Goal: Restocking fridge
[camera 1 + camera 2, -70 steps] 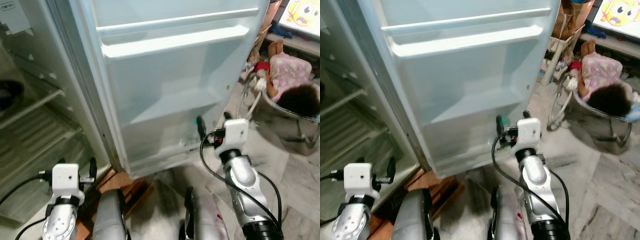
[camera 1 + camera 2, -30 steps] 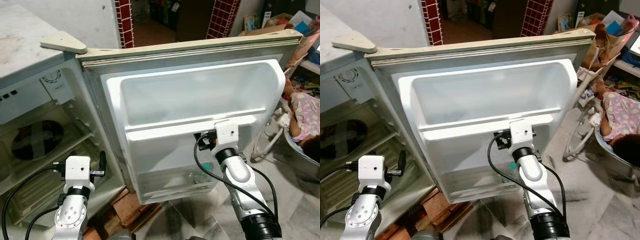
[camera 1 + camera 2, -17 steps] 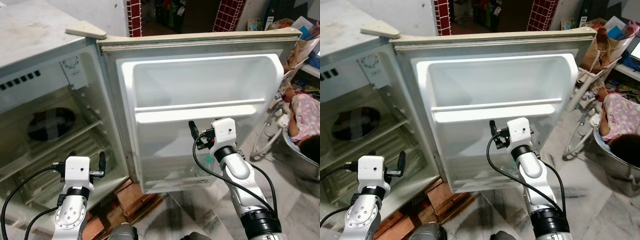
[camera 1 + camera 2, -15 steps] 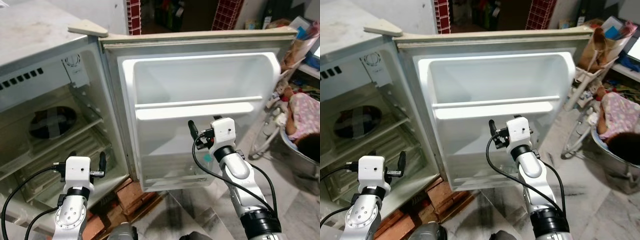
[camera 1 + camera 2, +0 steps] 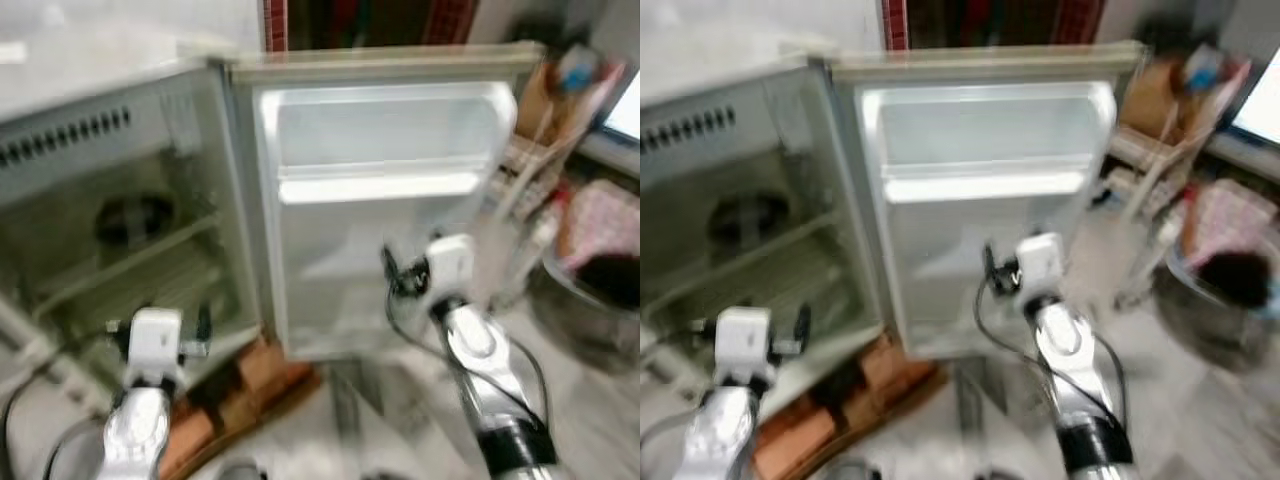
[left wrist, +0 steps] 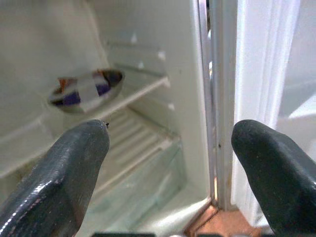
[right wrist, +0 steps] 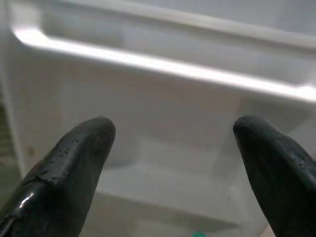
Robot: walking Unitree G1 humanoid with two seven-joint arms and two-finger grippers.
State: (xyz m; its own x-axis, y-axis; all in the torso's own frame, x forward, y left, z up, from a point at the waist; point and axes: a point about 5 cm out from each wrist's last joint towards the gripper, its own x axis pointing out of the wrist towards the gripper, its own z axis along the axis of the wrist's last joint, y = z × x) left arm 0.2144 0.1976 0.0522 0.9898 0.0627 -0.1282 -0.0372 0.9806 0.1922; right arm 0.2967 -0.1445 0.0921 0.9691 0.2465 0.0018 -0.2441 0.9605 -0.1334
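A small fridge [image 5: 120, 130] stands open, its door [image 5: 380, 130] swung out to the right with almost bare white door shelves [image 5: 375, 186]. On a wire shelf inside the cabinet sits a dark bowl [image 6: 86, 89] holding purple and orange things. My left gripper [image 6: 170, 148] is open and holds nothing, low in front of the cabinet near the hinge side. My right gripper [image 7: 173, 143] is open and holds nothing, and faces the inner side of the door below its shelf bar. The head views are blurred.
Brown wooden blocks [image 5: 240, 380] lie under the fridge's front. At the right a person in pink [image 5: 600, 250] lies in a low seat, with a white stand [image 5: 1150, 210] and clutter behind. Pale marble floor [image 5: 350, 420] spreads before the door.
The whole picture has shifted and blurred, so the camera moved: the fridge looks a little farther off and more of the cabinet shows. Both arms have risen and shifted.
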